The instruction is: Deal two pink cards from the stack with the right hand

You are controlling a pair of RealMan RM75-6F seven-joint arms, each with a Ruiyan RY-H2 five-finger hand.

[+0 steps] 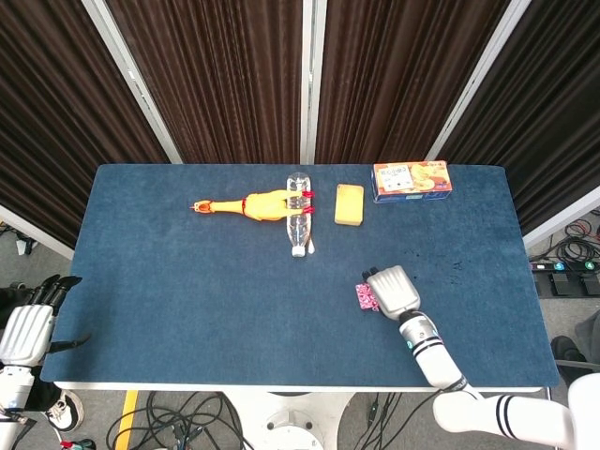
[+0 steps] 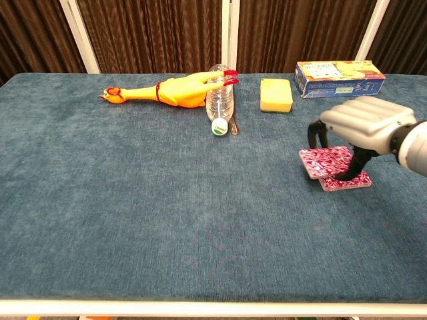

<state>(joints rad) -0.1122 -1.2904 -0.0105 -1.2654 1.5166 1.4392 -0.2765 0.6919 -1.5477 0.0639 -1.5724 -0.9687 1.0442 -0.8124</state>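
A small stack of pink patterned cards [image 2: 348, 181] lies on the blue table [image 2: 167, 213] at the right. Its top pink card [image 2: 323, 160] is shifted left off the stack and overhangs it. My right hand [image 2: 363, 123] arches over both, fingertips on the card's far left edge and thumb on its near side, pinching it. In the head view the right hand [image 1: 394, 291] covers the stack, and only the card's [image 1: 364, 297] pink edge shows to its left. My left hand [image 1: 26, 328] hangs off the table's left edge, fingers apart, holding nothing.
At the back of the table lie a yellow rubber chicken [image 2: 167, 90], a clear plastic bottle [image 2: 220, 100] on its side, a yellow sponge [image 2: 275, 95] and an orange-and-blue box [image 2: 340, 69]. Bare blue cloth stretches left and in front of the cards.
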